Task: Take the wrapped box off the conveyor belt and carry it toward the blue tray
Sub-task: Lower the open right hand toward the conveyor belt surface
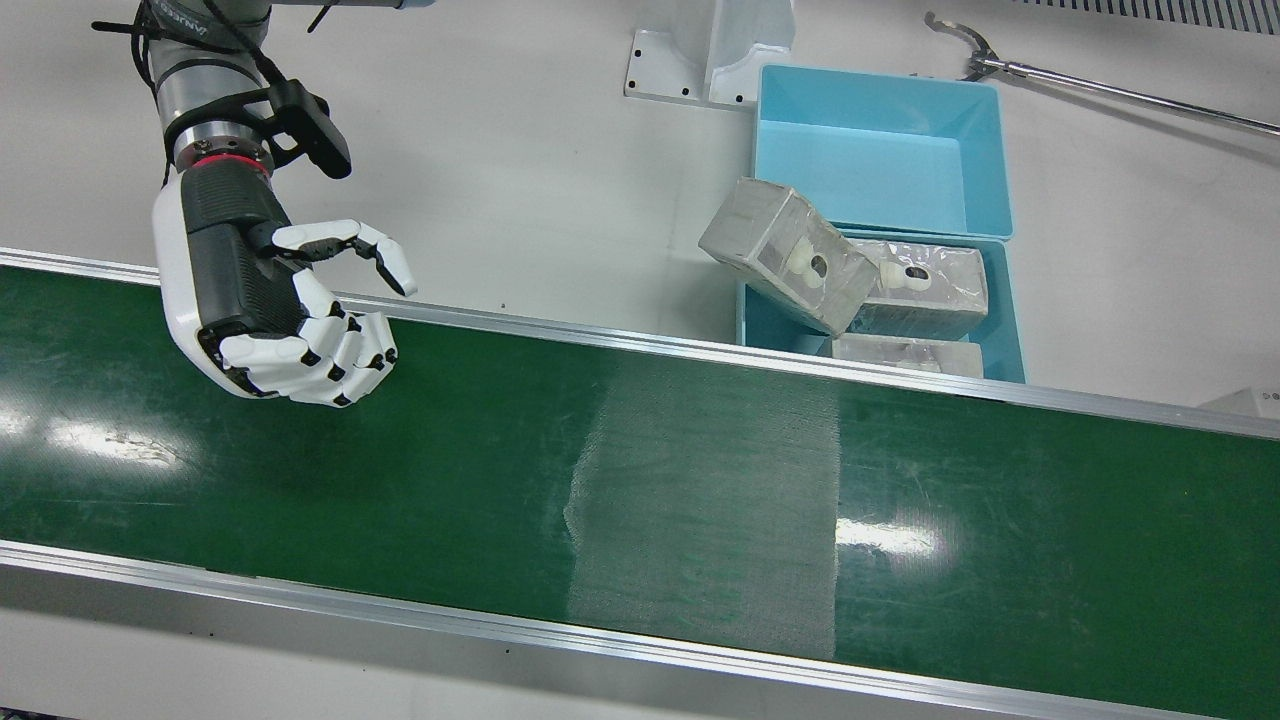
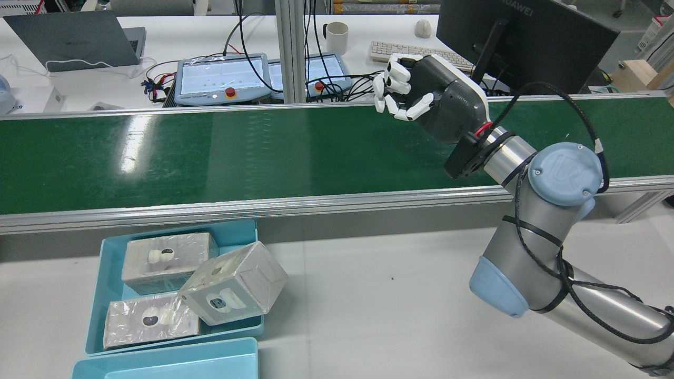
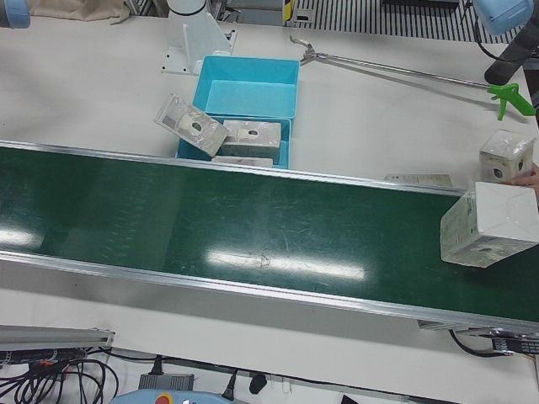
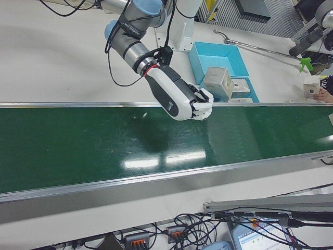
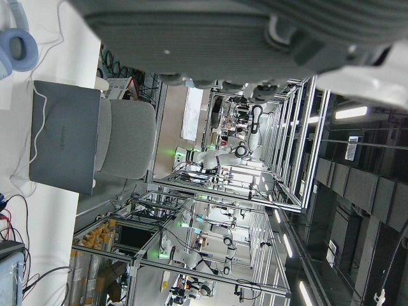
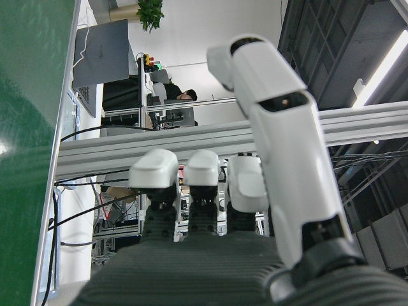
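A wrapped box (image 3: pixel 487 224) stands on the green conveyor belt (image 3: pixel 253 227) at the right end of the left-front view, far from both hands. My right hand (image 1: pixel 285 315) hovers over the belt's other end, empty, with its fingers curled and the thumb apart; it also shows in the rear view (image 2: pixel 421 95) and the right-front view (image 4: pixel 183 101). Two blue trays sit behind the belt: one empty (image 1: pixel 800 100), the other (image 1: pixel 1008 330) holding three wrapped boxes, one of them (image 1: pixel 780 250) tilted over its rim. The dark palm of my left hand (image 5: pixel 242 38) shows, its fingertips just past the palm's edge.
A second loose wrapped box (image 3: pixel 505 156) sits off the belt by a person's hand (image 3: pixel 526 178). A long grabber tool with a green handle (image 3: pixel 509 94) lies on the white table behind the trays. Beyond the belt in the rear view are monitors, a laptop and cables.
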Tool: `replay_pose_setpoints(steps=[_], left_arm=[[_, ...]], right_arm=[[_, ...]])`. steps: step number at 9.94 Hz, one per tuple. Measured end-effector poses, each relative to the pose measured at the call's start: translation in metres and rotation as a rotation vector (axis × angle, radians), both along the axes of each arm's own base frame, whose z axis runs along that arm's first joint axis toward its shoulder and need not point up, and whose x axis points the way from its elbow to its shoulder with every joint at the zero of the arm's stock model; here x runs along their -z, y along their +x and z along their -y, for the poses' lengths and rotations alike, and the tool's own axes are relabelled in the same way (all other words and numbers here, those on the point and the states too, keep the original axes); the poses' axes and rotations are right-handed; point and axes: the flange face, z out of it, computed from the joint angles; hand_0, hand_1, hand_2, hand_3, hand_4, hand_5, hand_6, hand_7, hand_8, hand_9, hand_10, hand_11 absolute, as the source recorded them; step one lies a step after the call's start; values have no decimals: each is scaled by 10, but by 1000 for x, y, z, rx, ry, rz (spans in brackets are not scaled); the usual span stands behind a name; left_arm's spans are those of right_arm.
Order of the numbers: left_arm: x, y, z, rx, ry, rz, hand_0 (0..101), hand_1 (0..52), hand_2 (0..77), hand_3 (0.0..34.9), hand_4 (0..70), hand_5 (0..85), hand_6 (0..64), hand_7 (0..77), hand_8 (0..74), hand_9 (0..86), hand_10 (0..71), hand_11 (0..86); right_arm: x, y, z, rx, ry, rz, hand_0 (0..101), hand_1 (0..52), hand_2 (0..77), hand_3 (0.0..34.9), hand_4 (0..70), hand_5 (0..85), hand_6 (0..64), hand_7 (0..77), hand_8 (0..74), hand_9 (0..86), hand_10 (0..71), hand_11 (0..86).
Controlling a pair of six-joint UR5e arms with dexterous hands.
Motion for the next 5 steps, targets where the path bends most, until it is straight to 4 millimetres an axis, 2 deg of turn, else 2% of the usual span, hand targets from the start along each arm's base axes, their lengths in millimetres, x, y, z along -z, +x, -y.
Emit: replay_pose_setpoints(steps=[1,2,3,4,5], left_arm=[[0,0,0,0,0,0,0,0,11,0,0,11,0,5,5,0,5,0],[0,0,0,0,0,0,0,0,11,0,0,11,0,5,5,0,0,0],[0,0,0,0,0,0,0,0,11,0,0,11,0,5,5,0,0,0],[0,0,0,0,0,0,0,0,11,0,0,11,0,5,5,0,5,0],[0,0,0,0,0,0,0,0,11,0,0,11,0,5,5,0,5,0]], right_arm=[[-6,6,1,-6,-10,-2,654,202,464,7,616,698,627,698,480,633,518,622],[-9,8,1,-8,-14,-2,574,147,322,6,622,698,627,698,622,714,589,714],[-11,9,1,-9,-17,-4,593,256,349,4,524,698,611,709,556,660,518,649],[-13,9,2,-9,-19,-6,608,295,420,4,305,611,436,665,382,469,333,464],[-14,9,2,-9,-20,-8,609,316,415,5,213,513,355,584,284,360,218,365]])
